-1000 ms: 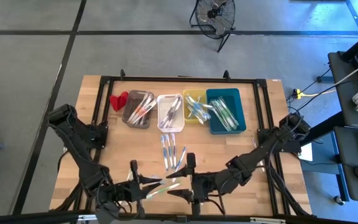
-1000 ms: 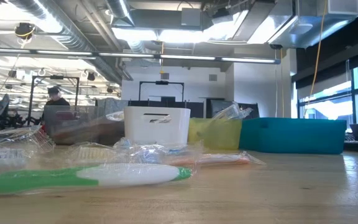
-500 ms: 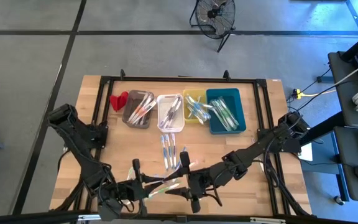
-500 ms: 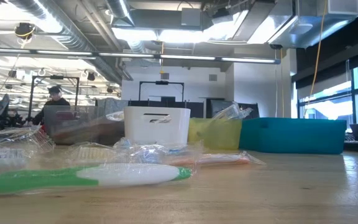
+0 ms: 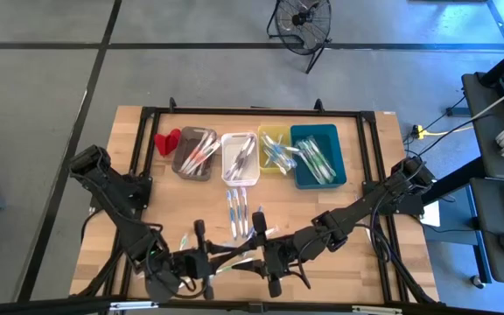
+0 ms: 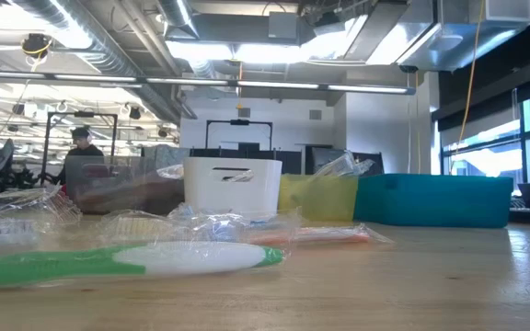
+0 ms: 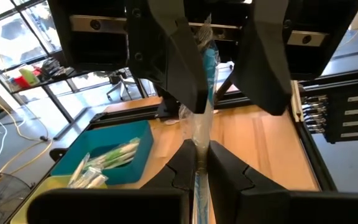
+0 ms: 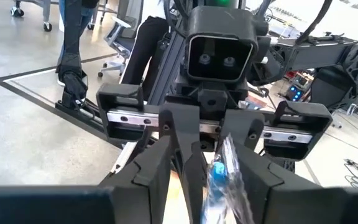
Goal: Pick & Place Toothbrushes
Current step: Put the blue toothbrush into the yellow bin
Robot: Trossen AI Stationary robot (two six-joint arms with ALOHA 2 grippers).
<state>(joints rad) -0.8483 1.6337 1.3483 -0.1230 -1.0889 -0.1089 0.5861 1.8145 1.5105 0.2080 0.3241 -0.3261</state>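
My left gripper point(image 5: 210, 259) is shut on a clear-wrapped blue toothbrush point(image 7: 207, 68) near the table's near edge. My right gripper point(image 5: 254, 252) faces it, open, with its fingers point(image 7: 178, 59) standing on either side of the toothbrush's far end point(image 8: 217, 175); whether they touch it I cannot tell. More wrapped toothbrushes point(image 5: 239, 210) lie flat on the table in front of the bins. A green-and-white one point(image 6: 127, 262) lies on its side close to the low camera. My left gripper pinches the wrapped toothbrush between its two fingers point(image 7: 187, 163) at the end nearest me point(image 7: 197, 149). The fingers lie level and along the toothbrush, pointing toward the table's right. The toothbrush sticks out forward from them, lifted clear of the table.
Four bins stand in a row at the far side: grey point(image 5: 194, 153), white point(image 5: 240, 157), yellow point(image 5: 274, 147) and teal point(image 5: 318, 156), each with toothbrushes inside. A small red object point(image 5: 166, 140) lies left of the grey bin. Bare wood shows at the table's right point(image 5: 366, 219).
The two grippers have moved only a little near the table's near edge; the right fingers stand around the toothbrush's free end.
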